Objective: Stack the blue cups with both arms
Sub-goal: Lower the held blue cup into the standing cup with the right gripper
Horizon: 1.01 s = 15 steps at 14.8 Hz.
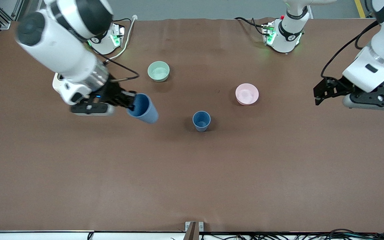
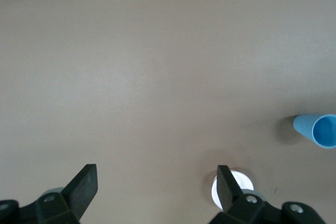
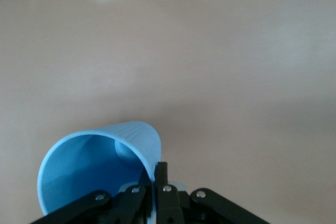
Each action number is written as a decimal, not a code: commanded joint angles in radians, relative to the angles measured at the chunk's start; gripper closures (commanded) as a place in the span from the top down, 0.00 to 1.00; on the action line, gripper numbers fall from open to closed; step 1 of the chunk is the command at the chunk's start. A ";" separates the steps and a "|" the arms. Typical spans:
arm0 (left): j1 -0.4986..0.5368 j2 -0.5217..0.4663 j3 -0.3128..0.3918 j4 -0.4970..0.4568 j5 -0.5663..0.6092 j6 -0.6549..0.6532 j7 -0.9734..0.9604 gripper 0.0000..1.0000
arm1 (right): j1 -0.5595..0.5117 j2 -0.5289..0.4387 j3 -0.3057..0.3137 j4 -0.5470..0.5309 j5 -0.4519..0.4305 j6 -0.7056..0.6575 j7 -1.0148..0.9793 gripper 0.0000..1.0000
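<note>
My right gripper is shut on the rim of a blue cup and holds it tilted in the air, over the table toward the right arm's end. In the right wrist view its fingers pinch the cup's wall. A second blue cup stands upright on the table near the middle; it also shows in the left wrist view. My left gripper is open and empty, up over the left arm's end of the table; its fingers stand wide apart.
A pale green bowl stands farther from the front camera than the held cup. A pink bowl stands beside the upright cup, toward the left arm's end; its rim shows by a left finger. Cables lie along the table's near edge.
</note>
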 commanded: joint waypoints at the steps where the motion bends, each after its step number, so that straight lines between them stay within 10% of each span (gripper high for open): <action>1: 0.013 -0.043 0.001 -0.036 -0.021 -0.028 0.050 1.00 | 0.077 0.081 -0.017 0.015 0.018 0.099 0.041 0.00; 15: -0.059 -0.143 0.088 -0.139 -0.038 -0.074 -0.022 1.00 | 0.243 0.311 -0.014 0.046 -0.046 0.264 0.102 0.00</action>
